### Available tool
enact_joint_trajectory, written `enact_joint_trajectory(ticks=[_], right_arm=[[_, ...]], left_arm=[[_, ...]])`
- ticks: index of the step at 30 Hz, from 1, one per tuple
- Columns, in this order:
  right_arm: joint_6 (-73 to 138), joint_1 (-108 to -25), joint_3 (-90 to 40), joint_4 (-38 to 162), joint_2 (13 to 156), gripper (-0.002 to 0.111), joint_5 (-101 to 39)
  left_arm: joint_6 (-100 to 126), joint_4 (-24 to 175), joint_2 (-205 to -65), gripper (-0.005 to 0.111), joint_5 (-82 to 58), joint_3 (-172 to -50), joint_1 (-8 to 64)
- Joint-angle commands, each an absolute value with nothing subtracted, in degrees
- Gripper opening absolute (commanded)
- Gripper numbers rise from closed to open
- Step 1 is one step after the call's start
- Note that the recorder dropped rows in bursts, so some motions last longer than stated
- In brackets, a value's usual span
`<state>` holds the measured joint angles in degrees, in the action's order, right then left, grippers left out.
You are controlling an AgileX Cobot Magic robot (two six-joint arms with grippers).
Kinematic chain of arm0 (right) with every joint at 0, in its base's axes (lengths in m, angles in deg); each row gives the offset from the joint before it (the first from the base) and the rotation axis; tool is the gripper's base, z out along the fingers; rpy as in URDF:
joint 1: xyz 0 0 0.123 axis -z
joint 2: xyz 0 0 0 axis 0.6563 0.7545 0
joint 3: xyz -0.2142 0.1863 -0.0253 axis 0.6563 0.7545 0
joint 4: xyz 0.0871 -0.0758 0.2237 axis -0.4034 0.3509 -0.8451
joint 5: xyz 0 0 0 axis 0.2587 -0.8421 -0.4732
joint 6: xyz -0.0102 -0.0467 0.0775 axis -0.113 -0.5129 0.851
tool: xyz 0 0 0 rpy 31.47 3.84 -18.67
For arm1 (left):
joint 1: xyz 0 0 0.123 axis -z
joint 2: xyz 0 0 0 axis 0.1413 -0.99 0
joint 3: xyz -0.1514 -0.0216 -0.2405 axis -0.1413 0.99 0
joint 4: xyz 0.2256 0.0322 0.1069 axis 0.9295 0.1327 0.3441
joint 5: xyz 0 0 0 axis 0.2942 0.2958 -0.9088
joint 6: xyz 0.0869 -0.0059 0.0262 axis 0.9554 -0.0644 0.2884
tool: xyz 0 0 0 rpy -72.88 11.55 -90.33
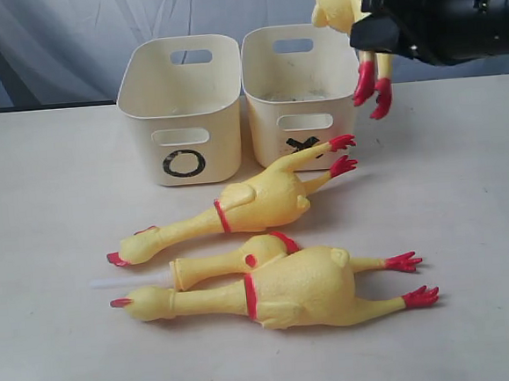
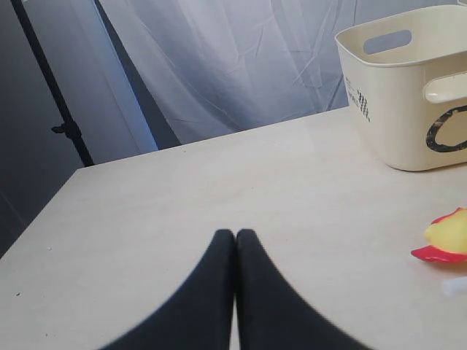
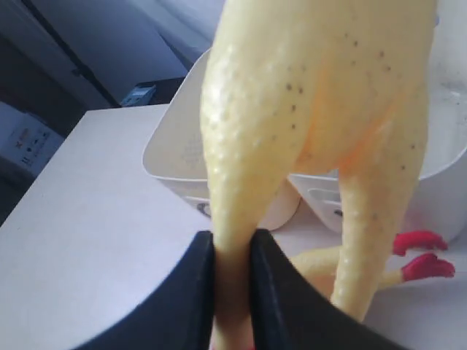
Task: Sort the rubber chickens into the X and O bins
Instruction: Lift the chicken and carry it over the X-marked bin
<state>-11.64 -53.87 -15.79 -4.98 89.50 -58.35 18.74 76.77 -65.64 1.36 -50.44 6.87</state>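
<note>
Pale tabletop (image 1: 55, 347) carries everything. At its back two cream tubs stand side by side, nearly touching: the O tub (image 1: 144, 137) on the left of the exterior view and the X tub (image 1: 272, 132) on the right.

Nearest the front lies the biggest chicken (image 1: 306, 288), on its side, head to the left and red feet to the right. Behind it the mid-sized chicken (image 1: 264, 198) lies at a slant, head to the left, its feet in front of the X mark. Between these two, tucked just beside the biggest, lies the slim chicken (image 1: 234, 261), a white stick (image 1: 125, 280) jutting from its left end.

A fourth chicken (image 1: 341, 3) hangs in the air over the X tub's right rim, feet dangling. The right gripper (image 3: 232, 292) has its black fingers pinched on one yellow leg.

The left gripper (image 2: 235, 292) hovers over bare table left of the O tub, fingers pressed together with nothing between them.
</note>
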Motion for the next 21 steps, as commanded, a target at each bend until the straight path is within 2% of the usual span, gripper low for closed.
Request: enact_joint_trajectory(ticks=[1, 5, 12, 21], right_arm=[[-11.81, -53.67, -24.53, -4.89, 99.51, -0.001, -56.94], [-11.58, -53.76, -33.77, -4.78, 108.84, -0.001, -57.42], [-10.54, -54.07, -42.51, -4.78, 117.59, -0.001, -56.66], [-10.54, -59.18, -49.10, 4.31, 125.71, -0.001, -42.38]], left_arm=[[18.54, 76.71, -65.33, 0.000, 1.42, -50.20, 6.55], [18.54, 76.71, -65.33, 0.000, 1.42, -50.20, 6.55], [18.54, 76.71, -65.33, 0.000, 1.42, -50.20, 6.55], [18.54, 76.72, -65.33, 0.000, 1.42, -50.20, 6.55]])
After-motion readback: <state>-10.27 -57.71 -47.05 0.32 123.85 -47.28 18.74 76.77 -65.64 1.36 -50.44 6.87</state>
